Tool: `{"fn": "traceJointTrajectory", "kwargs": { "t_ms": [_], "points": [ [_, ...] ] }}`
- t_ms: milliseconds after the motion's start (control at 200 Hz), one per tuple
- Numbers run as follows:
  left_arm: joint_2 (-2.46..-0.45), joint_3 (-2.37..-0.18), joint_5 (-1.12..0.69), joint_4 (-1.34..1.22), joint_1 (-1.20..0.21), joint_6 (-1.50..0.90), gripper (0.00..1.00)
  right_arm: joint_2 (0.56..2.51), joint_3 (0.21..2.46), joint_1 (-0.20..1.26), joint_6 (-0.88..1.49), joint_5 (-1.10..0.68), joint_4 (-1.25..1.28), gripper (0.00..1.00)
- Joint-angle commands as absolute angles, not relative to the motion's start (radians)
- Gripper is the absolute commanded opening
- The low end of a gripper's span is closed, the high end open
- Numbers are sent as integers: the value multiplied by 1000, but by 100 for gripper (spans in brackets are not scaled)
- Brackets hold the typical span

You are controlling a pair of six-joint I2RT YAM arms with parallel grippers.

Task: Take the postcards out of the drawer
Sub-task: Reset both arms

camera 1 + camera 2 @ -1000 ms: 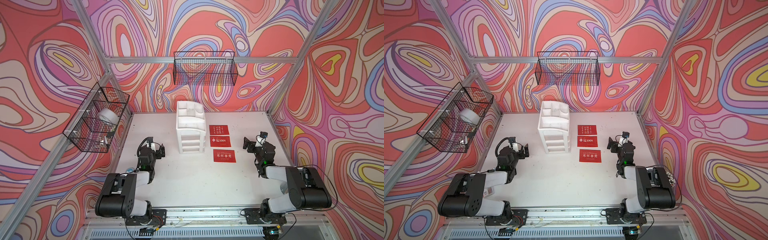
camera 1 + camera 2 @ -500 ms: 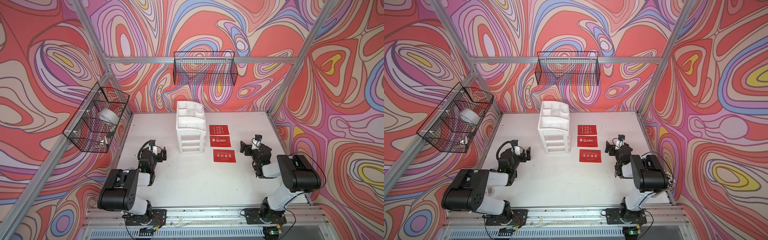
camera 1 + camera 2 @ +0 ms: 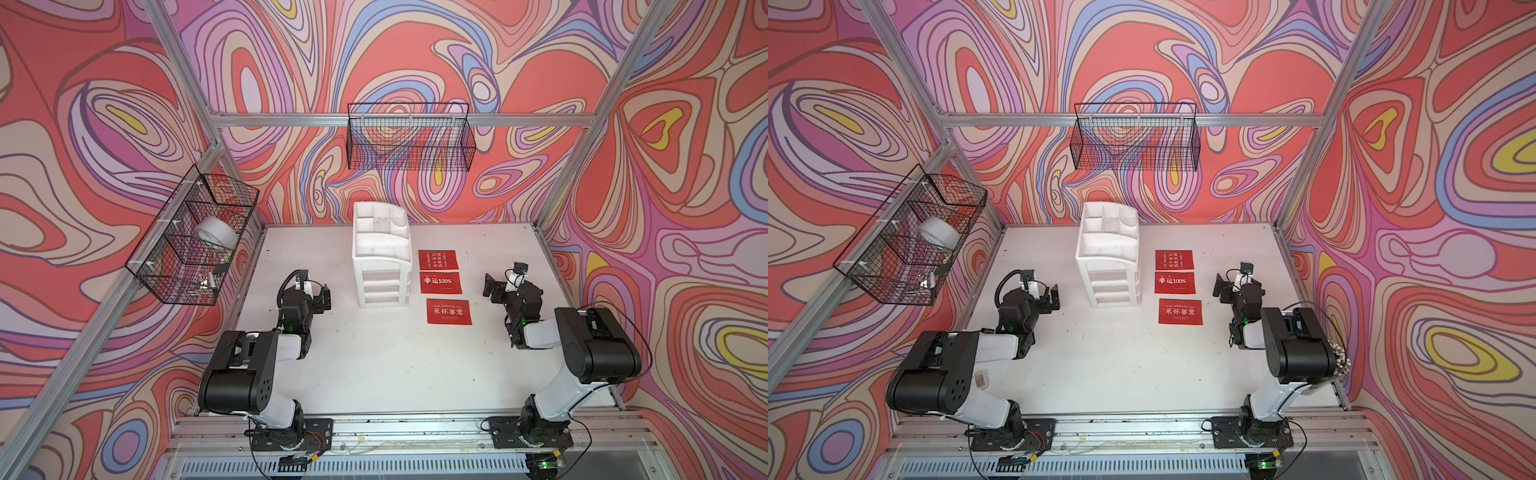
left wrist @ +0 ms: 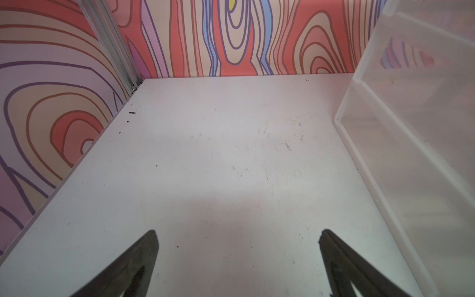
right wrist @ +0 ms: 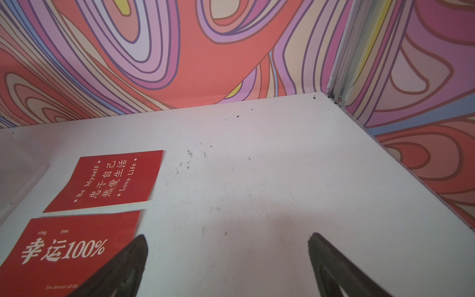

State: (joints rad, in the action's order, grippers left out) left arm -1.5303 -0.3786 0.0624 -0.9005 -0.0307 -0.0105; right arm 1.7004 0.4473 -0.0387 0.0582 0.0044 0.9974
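On the white tabletop (image 3: 395, 365), near its back edge and midway between the side edges, stands a white plastic drawer unit (image 3: 382, 266); all three drawer fronts look pushed in. Three flat red rectangular postcards with white lettering (image 3: 440, 282) lie face up on the table just beside the unit's right side, in a row from back to front, with narrow gaps between them and none overlapping; the middle card reads "100%". Left gripper (image 4: 237, 236): jaws spread wide, nothing between them, over bare table toward the left edge, near the unit's left wall. Right gripper (image 5: 227, 239): jaws likewise wide, empty, toward the right edge, near the middle card but clear of it in both top views. Judgement: removal step looks complete; drawer interiors are hidden, so more cards cannot be ruled out. Next move, if any, calls for a check of the drawers, or parking both arms without brushing the cards. Surface: matte, scuffed, dark specks. Room: walls of red, pink and lilac swirls, aluminium frame, black wire basket (image 3: 409, 137) on the back wall, second wire basket (image 3: 178, 286) on the left wall holding a white tape roll (image 3: 216, 235).
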Motion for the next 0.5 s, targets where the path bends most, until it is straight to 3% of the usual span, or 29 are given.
{"fn": "traceJointTrajectory", "kwargs": {
  "t_ms": [0,496],
  "points": [
    [-1537,-378,99,-881,-23,-25,100,1707,453,-40,60,17,982,98],
    [-1540,-377,99,-889,-23,-26,100,1706,449,-40,60,14,988,98]
  ]
}}
